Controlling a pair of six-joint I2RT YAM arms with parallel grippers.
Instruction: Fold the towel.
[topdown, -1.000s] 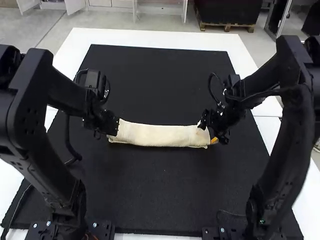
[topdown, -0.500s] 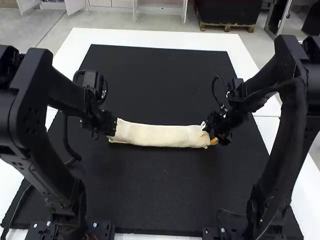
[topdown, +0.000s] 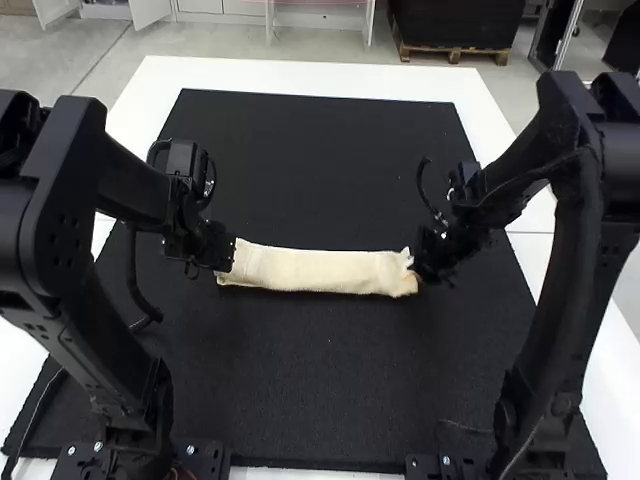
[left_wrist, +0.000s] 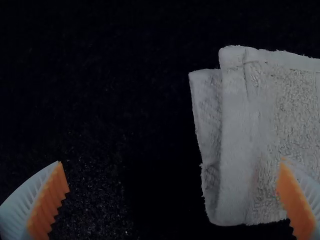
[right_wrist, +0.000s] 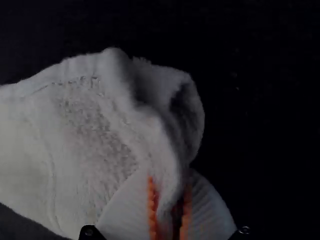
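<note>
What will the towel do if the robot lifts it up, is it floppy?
The towel will probably flop and sag, since its end already bends and bunches between the right gripper's fingers. It likely won't slip easily, because its surface looks fuzzy. Its folded layers might come apart, as they only lie loosely at the other end.

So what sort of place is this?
Probably a robotics lab or test station: a left robot arm and a right robot arm stand at a white table with a black mat, where a cream towel lies.
</note>
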